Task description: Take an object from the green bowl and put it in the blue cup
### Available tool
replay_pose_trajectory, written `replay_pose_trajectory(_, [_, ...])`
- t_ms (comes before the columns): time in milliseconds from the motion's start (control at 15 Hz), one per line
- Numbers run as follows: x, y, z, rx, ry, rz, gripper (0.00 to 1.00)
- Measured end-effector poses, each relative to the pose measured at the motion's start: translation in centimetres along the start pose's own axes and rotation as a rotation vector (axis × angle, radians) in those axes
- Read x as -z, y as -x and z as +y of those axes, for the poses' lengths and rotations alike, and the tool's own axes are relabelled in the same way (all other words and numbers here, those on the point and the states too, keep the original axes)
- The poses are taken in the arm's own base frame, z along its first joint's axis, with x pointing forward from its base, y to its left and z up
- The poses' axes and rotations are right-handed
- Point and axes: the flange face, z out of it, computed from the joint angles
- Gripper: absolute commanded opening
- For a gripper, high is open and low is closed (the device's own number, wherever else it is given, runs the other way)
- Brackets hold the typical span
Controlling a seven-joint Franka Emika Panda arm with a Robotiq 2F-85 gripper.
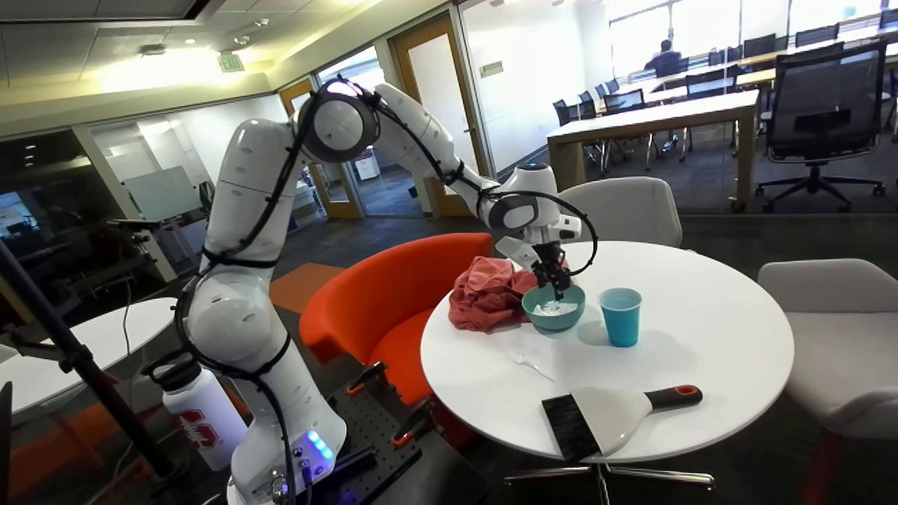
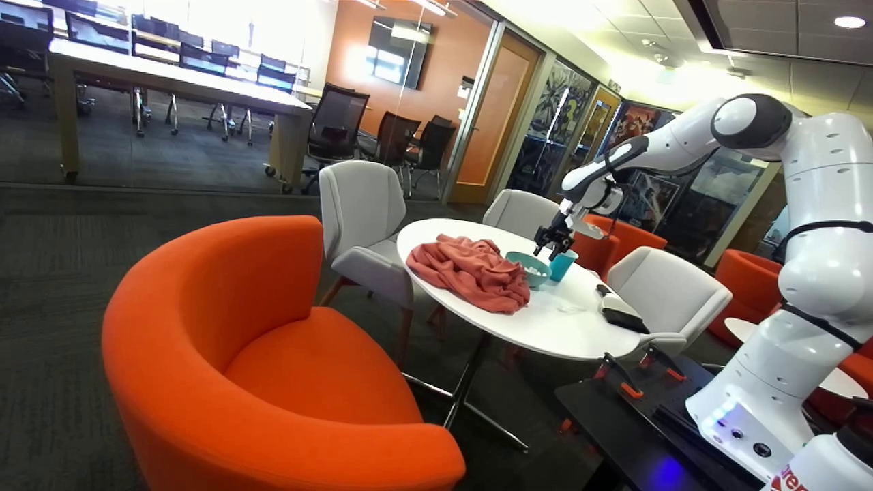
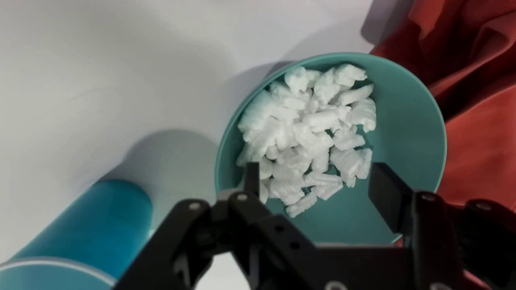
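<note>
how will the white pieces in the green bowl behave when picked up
The white pieces look like puffy foam, so probably very light. Their ridged, ragged shapes may squash or crumble. Heaped loosely in the bowl, neighbours could shift too.

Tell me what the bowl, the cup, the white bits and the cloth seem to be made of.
Bowl: probably plastic, matte; even green color and a thin, smooth rim. Cup: likely plastic, satin; smooth blue wall with soft shading and a pale lip. White bits: perhaps packing foam, matte; crinkled, ridged pieces. Cloth: fabric, matte; soft, loose folds, fiber unclear.
</note>
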Motion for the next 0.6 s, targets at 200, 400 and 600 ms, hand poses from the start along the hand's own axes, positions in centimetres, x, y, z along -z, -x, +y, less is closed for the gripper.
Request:
replay_pose_trajectory(200, [-1.6, -0.7, -0.8, 0.006, 0.019, -0.009, 0.65])
replay_pose_trajectory(400, [-3.0, -1.3, -1.6, 0.016, 0.03, -0.014, 0.64])
replay_pose_trajectory(600, [-4.2, -1.9, -2.6, 0.031, 0.026, -0.014, 0.63])
